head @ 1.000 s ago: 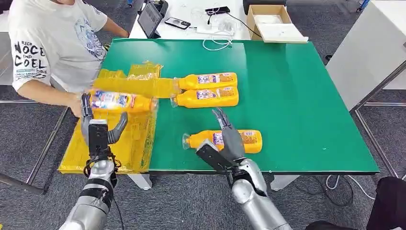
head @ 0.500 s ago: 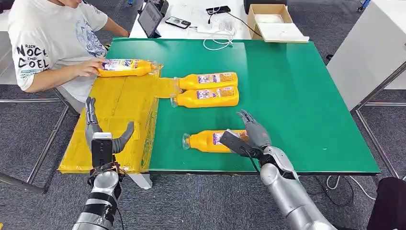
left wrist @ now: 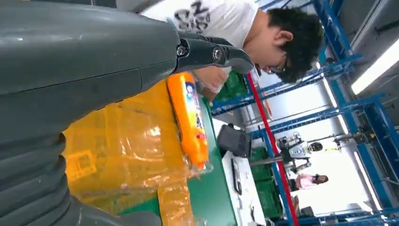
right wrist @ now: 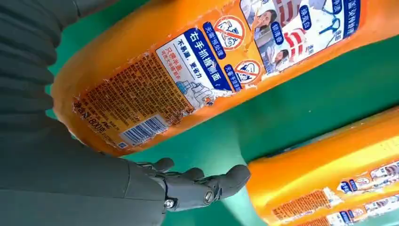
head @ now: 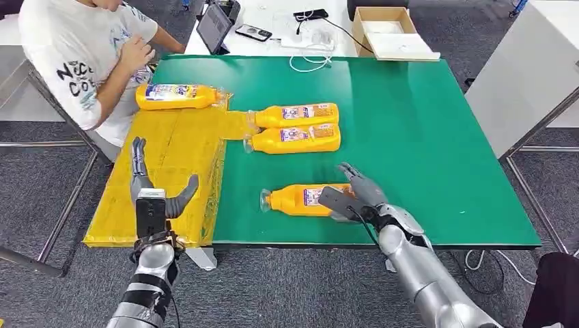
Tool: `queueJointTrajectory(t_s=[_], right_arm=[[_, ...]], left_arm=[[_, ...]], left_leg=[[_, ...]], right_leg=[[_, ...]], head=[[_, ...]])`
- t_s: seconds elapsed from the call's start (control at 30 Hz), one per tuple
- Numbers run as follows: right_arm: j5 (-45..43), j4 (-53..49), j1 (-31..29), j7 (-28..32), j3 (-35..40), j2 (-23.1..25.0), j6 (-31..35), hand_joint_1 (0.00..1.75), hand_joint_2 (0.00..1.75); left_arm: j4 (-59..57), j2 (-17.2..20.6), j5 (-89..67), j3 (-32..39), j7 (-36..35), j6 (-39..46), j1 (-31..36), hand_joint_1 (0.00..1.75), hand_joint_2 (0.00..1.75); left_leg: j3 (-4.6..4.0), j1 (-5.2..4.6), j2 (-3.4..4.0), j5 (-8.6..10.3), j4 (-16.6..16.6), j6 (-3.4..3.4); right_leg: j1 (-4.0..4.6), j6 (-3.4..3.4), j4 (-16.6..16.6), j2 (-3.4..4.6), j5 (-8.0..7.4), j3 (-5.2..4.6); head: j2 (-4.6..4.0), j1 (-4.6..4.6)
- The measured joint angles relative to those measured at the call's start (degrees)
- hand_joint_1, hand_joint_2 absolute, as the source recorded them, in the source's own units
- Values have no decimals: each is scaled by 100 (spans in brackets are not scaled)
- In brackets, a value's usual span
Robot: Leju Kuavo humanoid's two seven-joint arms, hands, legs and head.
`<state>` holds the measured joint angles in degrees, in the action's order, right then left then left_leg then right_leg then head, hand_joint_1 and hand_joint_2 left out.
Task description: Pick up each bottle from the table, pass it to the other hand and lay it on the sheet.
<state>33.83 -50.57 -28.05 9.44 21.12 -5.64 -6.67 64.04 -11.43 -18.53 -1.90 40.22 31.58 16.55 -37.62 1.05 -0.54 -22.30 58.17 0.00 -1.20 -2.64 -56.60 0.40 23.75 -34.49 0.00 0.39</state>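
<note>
Right hand at the near bottle
The right hand [head: 356, 193] spread wide over the near orange plastic bottle [head: 300, 200]; the left hand [head: 156, 188] hovered empty, fingers apart, above the yellow sheet [head: 179, 147].

The bottles [head: 298, 138] are smooth orange plastic with glossy printed labels, the sheet [head: 174, 178] is crinkled, shiny yellow film, the worktop [head: 423, 137] is matt green, the arms [head: 423, 273] are brushed silver metal, and the hands [head: 355, 195] are matt grey plastic.

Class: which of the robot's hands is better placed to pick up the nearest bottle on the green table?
The right hand: it is already at the nearest bottle, fingers open. The left hand hovers over the yellow sheet.
</note>
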Motion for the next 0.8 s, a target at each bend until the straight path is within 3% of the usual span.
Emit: queueJointTrajectory(t_s=[0.8], right_arm=[[-184,1333,-942,-168,1027,-387,-933,3,175]], left_arm=[[-927,-162,385,-378,0,-232,489,0,175]], left_leg=[[43,1,22,-2,2,2]], right_leg=[[1,-4,1,19,-5,35]], head=[[0,0]])
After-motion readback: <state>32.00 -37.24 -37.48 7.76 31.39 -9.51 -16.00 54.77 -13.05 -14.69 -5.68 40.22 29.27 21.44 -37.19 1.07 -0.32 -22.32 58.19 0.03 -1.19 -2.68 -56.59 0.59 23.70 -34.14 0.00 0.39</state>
